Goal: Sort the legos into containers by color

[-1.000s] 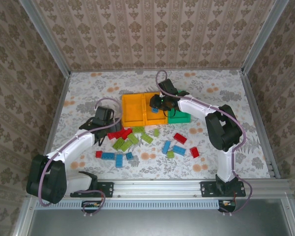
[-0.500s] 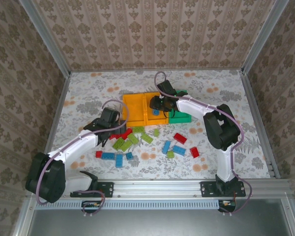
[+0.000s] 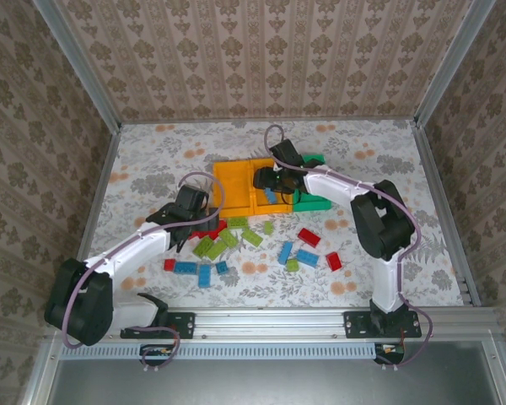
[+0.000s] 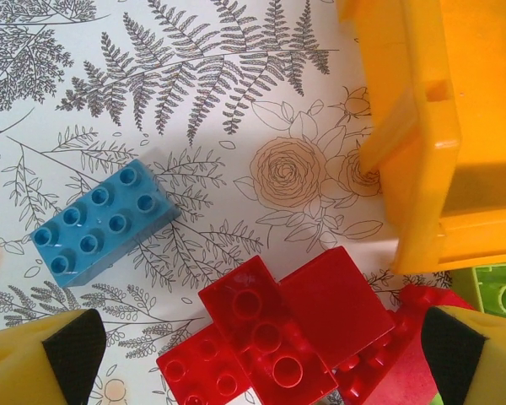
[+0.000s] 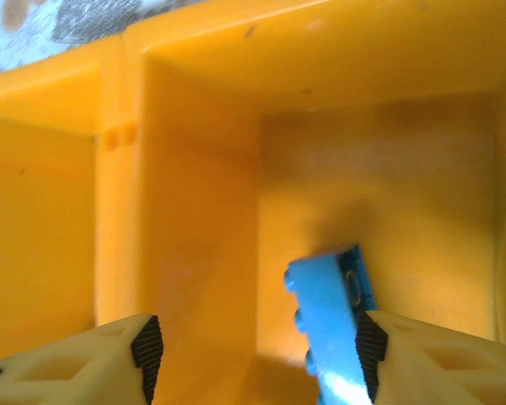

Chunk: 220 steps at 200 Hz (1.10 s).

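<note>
Wallpapered walls (image 3: 261, 59) on 3 sides, with aluminium frame (image 3: 78, 67) posts at the corners. The table (image 3: 152, 164) has a floral-print cover; the left wrist view shows ferns and roses.

The containers (image 3: 236, 190) sit mid-table toward the back. They are 3 bins in a row: 2 orange, then the green bin (image 3: 314, 202) at the right end.

Right gripper (image 3: 266, 180) is over the middle orange bin (image 5: 194, 219), fingers part-way apart and not clamping anything. 1 blue lego (image 5: 329, 308) lies on its side inside that bin. It leans against 1 finger pad (image 5: 369, 346), and the other finger is clear of it. Green bin contents: cannot tell, the arm covers most of it.

Left gripper (image 3: 188, 224) is low over the table, just in front of the left orange bin (image 4: 426, 143) corner. Its fingers are spread wide and grip nothing. Red legos (image 4: 278, 337) cluster beneath it, 1 blue brick (image 4: 101, 224) lies beside them, and 1 lime brick (image 4: 502, 291) sits at the view's edge.

The other legos (image 3: 261, 249), red, blue and lime, lie scattered on the table in front of the bins.
</note>
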### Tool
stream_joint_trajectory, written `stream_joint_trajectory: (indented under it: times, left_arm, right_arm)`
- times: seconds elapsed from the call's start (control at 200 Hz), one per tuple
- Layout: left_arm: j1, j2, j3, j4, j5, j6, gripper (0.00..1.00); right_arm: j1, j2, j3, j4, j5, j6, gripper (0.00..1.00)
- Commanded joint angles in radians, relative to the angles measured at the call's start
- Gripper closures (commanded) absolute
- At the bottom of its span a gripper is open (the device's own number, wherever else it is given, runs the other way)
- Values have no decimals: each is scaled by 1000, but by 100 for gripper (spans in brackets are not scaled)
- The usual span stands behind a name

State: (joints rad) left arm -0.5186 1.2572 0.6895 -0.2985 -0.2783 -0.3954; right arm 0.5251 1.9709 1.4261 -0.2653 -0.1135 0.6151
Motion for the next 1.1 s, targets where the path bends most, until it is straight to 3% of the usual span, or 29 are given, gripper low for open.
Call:
stream_joint_trajectory:
  times: [0.0, 0.255, 0.39, 0.595, 0.885, 1.005, 1.095]
  left_arm:
    - [-8, -2, 15, 8, -26, 27, 0]
    - [-5, -15, 3, 14, -46, 35, 0]
    - [-3, -14, -3, 25, -47, 33, 0]
    - [-1, -8, -2, 36, -35, 27, 0]
    - [-1, -5, -8, 42, -34, 25, 0]
    - [-1, 1, -5, 43, -33, 23, 0]
    - [-1, 1, -5, 42, -34, 23, 0]
  right_arm:
    - [13, -147, -89, 33, -39, -144, 30]
    - [12, -400, -329, -175, 109, -551, 25]
    - [9, -489, -457, -229, 169, -680, 24]
    - [4, -435, -477, -333, 193, -709, 24]
    - [4, -352, -474, -336, 198, -708, 27]
    - [4, -304, -459, -341, 195, -709, 31]
    - [5, -285, -459, -330, 195, -707, 39]
